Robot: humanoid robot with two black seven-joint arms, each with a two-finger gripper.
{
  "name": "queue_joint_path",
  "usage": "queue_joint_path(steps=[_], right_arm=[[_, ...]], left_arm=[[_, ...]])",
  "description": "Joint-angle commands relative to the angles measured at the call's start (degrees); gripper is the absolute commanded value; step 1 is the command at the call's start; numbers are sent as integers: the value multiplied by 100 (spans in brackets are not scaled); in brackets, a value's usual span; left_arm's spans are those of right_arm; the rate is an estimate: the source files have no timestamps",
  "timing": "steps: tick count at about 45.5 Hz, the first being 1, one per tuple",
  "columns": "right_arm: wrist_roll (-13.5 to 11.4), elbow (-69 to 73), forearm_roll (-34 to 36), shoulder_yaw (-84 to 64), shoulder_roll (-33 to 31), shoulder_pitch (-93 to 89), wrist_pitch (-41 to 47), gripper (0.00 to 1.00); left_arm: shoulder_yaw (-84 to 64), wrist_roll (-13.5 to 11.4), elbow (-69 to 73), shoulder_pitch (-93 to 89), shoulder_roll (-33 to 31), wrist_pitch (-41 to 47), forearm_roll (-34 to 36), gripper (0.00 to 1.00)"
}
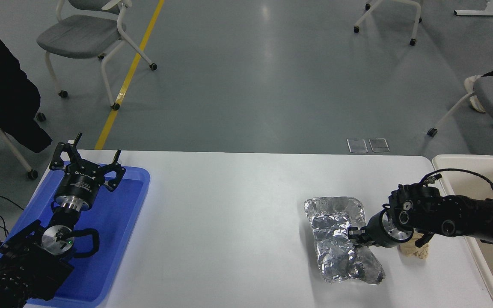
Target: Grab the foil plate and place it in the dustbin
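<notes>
The foil plate (336, 239), shiny, silver and crinkled, lies on the white table (229, 222) right of centre, its right side pressed inward. My right gripper (354, 236) comes in low from the right and is shut on the plate's right rim; the plate still rests on the table. The cream dustbin (447, 164) stands at the table's right edge, behind and right of the right arm, only partly in view. My left gripper (86, 164) is parked open over the blue tray (114, 239) at the lower left.
A crumpled tan paper wad (415, 250) lies just right of the plate, partly under my right wrist. Grey chairs stand on the floor beyond the table. A person's shoe and dark trouser leg (473, 81) show at the right edge.
</notes>
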Motion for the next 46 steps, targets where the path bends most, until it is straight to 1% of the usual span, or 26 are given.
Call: queue_joint_path(steps=[1, 5, 8, 14, 21, 26, 34, 46], right_arm=[[-8, 395, 6, -137, -458, 684, 316, 0], [-34, 570, 85, -461, -633, 1175, 413, 0], [-43, 948, 243, -901, -906, 1843, 554, 0], [-61, 1536, 823, -1849, -1205, 3108, 712, 0], [-70, 2108, 1499, -3150, -1249, 4796, 888, 0], [-70, 2591, 1887, -3792, -1240, 5833, 1072, 0], [-70, 2900, 2001, -4285, -1003, 6757, 1274, 0], [-70, 2944, 2072, -4549, -942, 7092, 1371, 0]], left_arm=[[0, 0, 3, -2, -2, 0, 0, 100], [0, 0, 3, -2, -2, 0, 0, 100], [0, 0, 3, -2, -2, 0, 0, 100], [0, 0, -14, -2, -2, 0, 0, 100], [0, 0, -14, -2, 6, 0, 0, 100], [0, 0, -14, -2, 6, 0, 0, 100], [0, 0, 3, 6, 15, 0, 9, 100], [0, 0, 3, 6, 15, 0, 0, 100]])
